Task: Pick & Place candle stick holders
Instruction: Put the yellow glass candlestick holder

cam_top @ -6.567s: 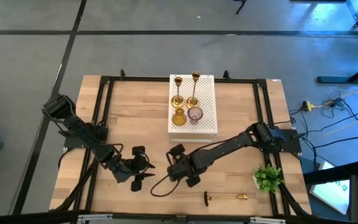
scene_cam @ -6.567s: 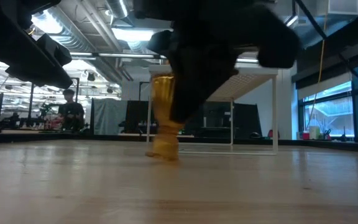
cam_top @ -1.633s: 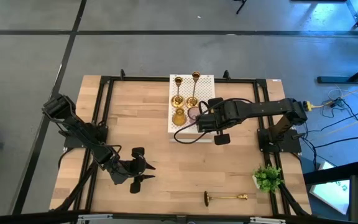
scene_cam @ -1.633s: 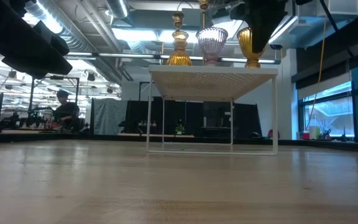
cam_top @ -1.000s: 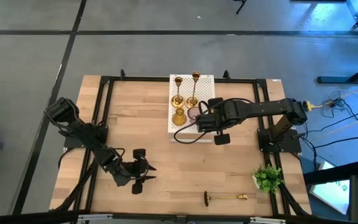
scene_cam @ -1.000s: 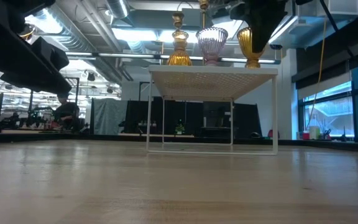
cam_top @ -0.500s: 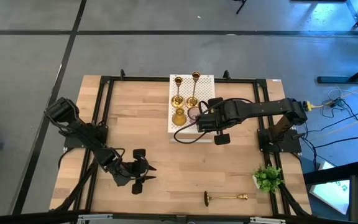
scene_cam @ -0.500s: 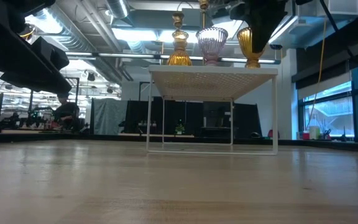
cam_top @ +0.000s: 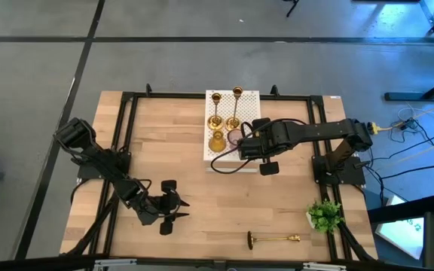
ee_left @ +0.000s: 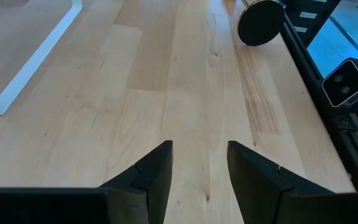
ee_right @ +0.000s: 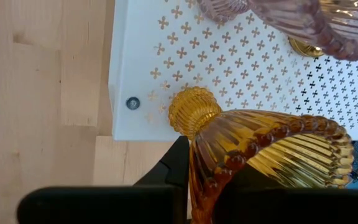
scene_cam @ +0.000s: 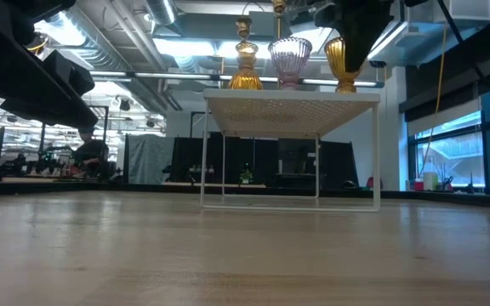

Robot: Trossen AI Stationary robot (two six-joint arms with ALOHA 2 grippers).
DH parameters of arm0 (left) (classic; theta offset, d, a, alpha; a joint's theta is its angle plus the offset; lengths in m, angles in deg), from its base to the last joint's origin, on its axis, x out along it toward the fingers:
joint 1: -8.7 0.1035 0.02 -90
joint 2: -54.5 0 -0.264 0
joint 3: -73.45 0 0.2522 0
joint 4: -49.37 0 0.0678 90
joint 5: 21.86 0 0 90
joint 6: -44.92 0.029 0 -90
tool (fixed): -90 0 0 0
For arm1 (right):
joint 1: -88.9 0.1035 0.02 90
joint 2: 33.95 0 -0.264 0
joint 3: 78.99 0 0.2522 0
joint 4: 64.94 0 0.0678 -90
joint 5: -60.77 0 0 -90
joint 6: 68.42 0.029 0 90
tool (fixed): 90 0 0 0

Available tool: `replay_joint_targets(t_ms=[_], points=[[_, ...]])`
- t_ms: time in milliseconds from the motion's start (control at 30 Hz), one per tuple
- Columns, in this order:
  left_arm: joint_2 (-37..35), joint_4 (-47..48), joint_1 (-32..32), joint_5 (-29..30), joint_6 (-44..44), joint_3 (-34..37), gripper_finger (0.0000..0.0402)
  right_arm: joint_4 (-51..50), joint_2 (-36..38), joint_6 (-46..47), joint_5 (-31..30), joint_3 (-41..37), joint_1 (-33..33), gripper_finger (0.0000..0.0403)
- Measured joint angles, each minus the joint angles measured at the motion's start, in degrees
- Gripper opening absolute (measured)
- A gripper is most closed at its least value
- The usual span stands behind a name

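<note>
At a wooden table [cam_top: 179,150], the right gripper [cam_top: 249,148] reaches over the near right corner of a white perforated stand [cam_top: 251,113], its fingers closed around an amber glass holder [ee_right: 260,155] whose ribbed foot rests on the stand's top close to the edge. In the low view, that amber glass holder [scene_cam: 340,64] stands at the right end of the row on the raised stand [scene_cam: 292,102], with the dark gripper partly covering it.

Just beside it sits a pinkish-purple glass holder [cam_top: 236,137], and next to that a second amber glass holder [cam_top: 216,140]. Behind them, toward the far edge of the stand, two slim brass candlesticks [cam_top: 215,110] stand upright on round bases. All five pieces are on the stand's top and none on the bare wood beneath it.

A third brass candlestick [cam_top: 273,239] lies on its side on the table near the front edge, well apart from the stand; in the left wrist view its dark round base [ee_left: 260,22] faces the camera. A small green plant [cam_top: 325,215] sits at the front right corner of the table.

The left gripper [cam_top: 169,206] hangs over the front left part of the table, its two fingers [ee_left: 153,174] parted with bare wood showing between them and nothing held.
</note>
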Motion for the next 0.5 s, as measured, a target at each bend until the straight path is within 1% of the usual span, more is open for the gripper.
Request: replay_joint_targets(t_ms=[367, 433, 500], points=[[0.00, 0.02, 0.00, 0.00, 0.00, 0.00, 0.0148, -0.19, 0.00, 0.60, -0.02, 0.00, 0.01, 0.0031], [0.00, 0.02, -0.02, 0.00, 0.00, 0.00, 0.0148, -0.88, 0.00, 1.76, -0.04, 0.00, 0.00, 0.0035], [0.00, 0.02, -0.01, 0.00, 0.00, 0.00, 0.0148, -2.01, -0.04, 2.84, -0.46, -0.04, 0.02, 0.0047]])
